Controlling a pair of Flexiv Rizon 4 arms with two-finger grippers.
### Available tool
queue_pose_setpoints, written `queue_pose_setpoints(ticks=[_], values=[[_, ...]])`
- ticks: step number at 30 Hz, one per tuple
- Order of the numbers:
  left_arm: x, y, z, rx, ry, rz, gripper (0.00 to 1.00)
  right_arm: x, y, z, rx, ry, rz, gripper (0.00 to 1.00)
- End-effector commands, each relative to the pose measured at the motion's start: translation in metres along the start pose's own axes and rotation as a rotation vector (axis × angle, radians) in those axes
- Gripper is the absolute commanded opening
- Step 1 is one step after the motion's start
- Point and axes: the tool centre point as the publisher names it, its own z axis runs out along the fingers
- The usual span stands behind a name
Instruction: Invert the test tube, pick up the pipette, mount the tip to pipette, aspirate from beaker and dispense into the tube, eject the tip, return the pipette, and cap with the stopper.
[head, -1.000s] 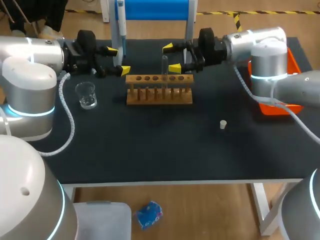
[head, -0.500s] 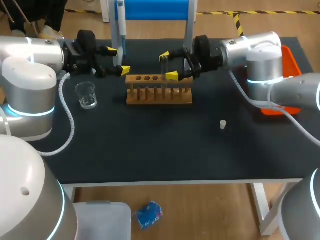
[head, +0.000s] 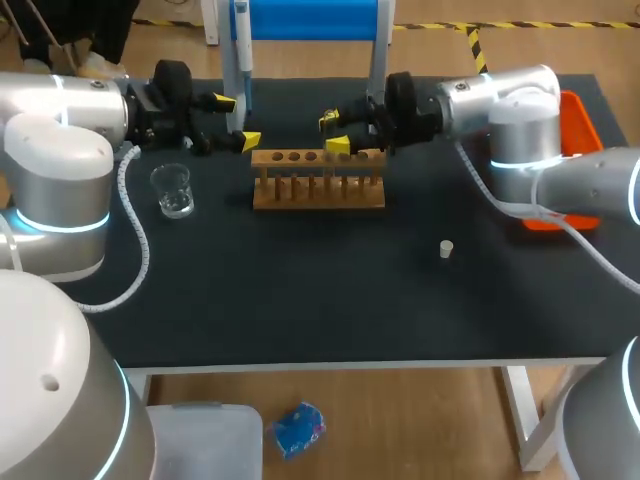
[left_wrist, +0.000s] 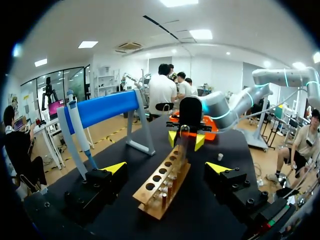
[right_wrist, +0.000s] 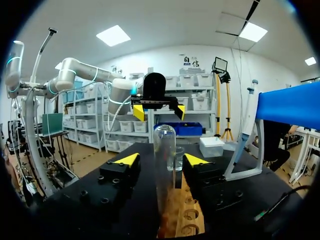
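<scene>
Closure at twelve o'clock of black table (head: 300, 300): right gripper (head: 334, 133) moved in, narrowed around clear glass test tube (right_wrist: 165, 160) (gaps remaining); inversion pending.

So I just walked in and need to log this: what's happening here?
The right gripper straddles the upright test tube in the wooden rack, fingers open, not yet gripping. The left gripper hovers open beside the pipette hanging on its blue stand. The beaker and stopper sit untouched on the table.
</scene>
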Motion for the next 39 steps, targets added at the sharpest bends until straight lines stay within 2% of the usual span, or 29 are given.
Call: queue_pose_setpoints(ticks=[1,6,8,10,11,13,14,16,25,39], values=[[0.000,0.002,0.001,0.005,-0.002,0.002,1.00,-0.001,-0.003,0.003,-0.011,-0.005,0.002,0.40],[0.000,0.002,0.001,0.005,-0.002,0.002,1.00,-0.001,-0.004,0.005,-0.017,-0.010,0.007,0.37],[0.000,0.002,0.001,0.005,-0.002,0.002,1.00,0.000,-0.004,0.005,-0.020,-0.015,0.009,0.27],[0.000,0.002,0.001,0.005,-0.002,0.002,1.00,0.000,-0.004,0.006,-0.022,-0.018,0.009,0.21],[0.000,0.002,0.001,0.005,-0.002,0.002,1.00,0.000,-0.004,0.006,-0.025,-0.022,0.011,0.14],[0.000,0.002,0.001,0.005,-0.002,0.002,1.00,0.001,-0.004,0.006,-0.029,-0.027,0.012,0.12],[0.000,0.002,0.001,0.005,-0.002,0.002,1.00,0.001,-0.004,0.006,-0.031,-0.030,0.013,0.05],[0.000,0.002,0.001,0.005,-0.002,0.002,1.00,0.001,-0.004,0.006,-0.034,-0.035,0.013,0.00],[0.000,0.002,0.001,0.005,-0.002,0.002,1.00,0.002,-0.002,0.004,-0.036,-0.048,0.009,0.00],[0.000,0.002,0.001,0.005,-0.002,0.002,1.00,-0.001,0.020,-0.005,-0.061,-0.063,0.002,0.00]])
